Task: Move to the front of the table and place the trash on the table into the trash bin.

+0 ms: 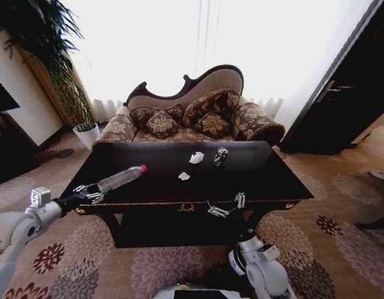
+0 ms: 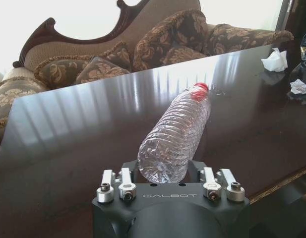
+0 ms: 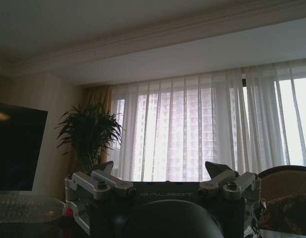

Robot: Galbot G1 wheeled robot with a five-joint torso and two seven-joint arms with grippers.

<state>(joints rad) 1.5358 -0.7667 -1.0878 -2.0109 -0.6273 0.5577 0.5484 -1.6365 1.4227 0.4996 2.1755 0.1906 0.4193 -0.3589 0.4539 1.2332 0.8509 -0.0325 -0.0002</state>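
Head view puts my left gripper at the left front corner of the table, closing around the base of the bottle. From the left wrist camera I see that bottle clearly: clear, ribbed, crinkled plastic with a red cap, lying almost level and pointing away from the left gripper over the glossy black tabletop. Its base sits between my fingers, which close in on either side of it, and its capped end reaches out towards the table's middle. On the gripper body I can read GALBOT in pale letters. Further along the top I see two crumpled white paper scraps, one behind the other, and a dark printed can standing just beside the rear scrap; I cannot read the can's print. My right gripper hangs at the front edge of the table near the gold emblem, its fingers spread apart and holding nothing. In the right wrist camera the same GALBOT lettering shows on the right gripper, with a curtained window and a potted plant behind it.
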